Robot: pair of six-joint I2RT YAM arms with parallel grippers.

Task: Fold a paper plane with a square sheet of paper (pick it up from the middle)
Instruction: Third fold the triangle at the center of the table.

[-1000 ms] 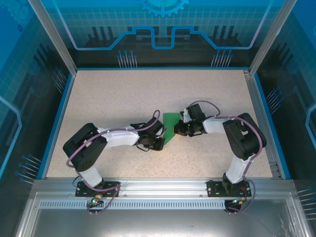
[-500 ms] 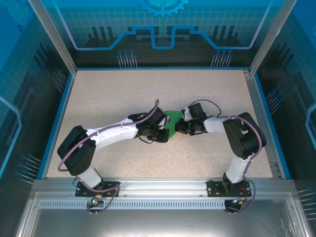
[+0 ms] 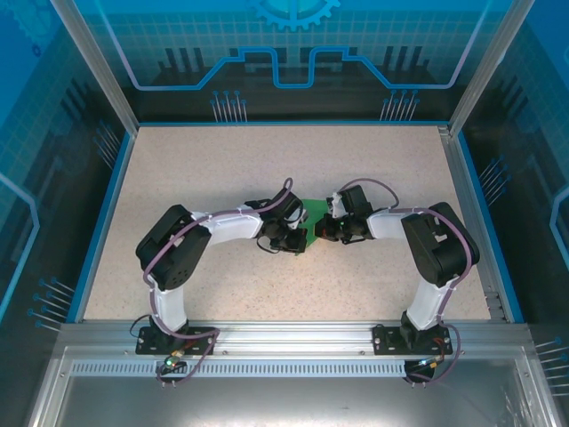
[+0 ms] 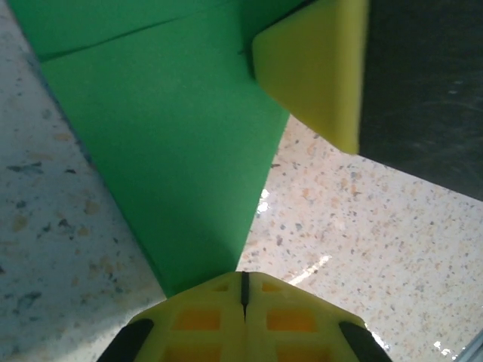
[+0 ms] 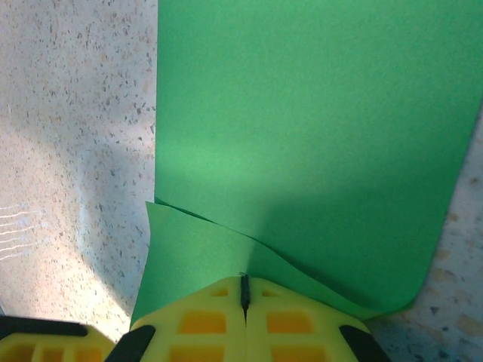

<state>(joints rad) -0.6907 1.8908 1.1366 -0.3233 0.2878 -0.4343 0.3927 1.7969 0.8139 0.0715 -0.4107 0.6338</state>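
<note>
The green sheet of paper (image 3: 313, 213) lies folded into a pointed wedge at the table's middle, between my two grippers. In the left wrist view the paper (image 4: 173, 136) narrows to a point that ends under my left gripper (image 4: 243, 280), whose yellow fingertips are shut together. One of the right gripper's fingers (image 4: 317, 68) sits on the paper's right edge. In the right wrist view two layers of the paper (image 5: 302, 113) overlap, and my right gripper (image 5: 244, 285) is shut with its tips on the lower flap. From above, the left gripper (image 3: 300, 240) and right gripper (image 3: 319, 231) nearly touch.
The speckled beige table (image 3: 222, 169) is ringed by a blue rim and an aluminium frame (image 3: 284, 334). Both arms bend inward across the near middle. Free room lies along the far half and both sides.
The left arm has swung in and up from the lower left, bringing its gripper to the paper's near point. The right gripper has stayed on the paper.
</note>
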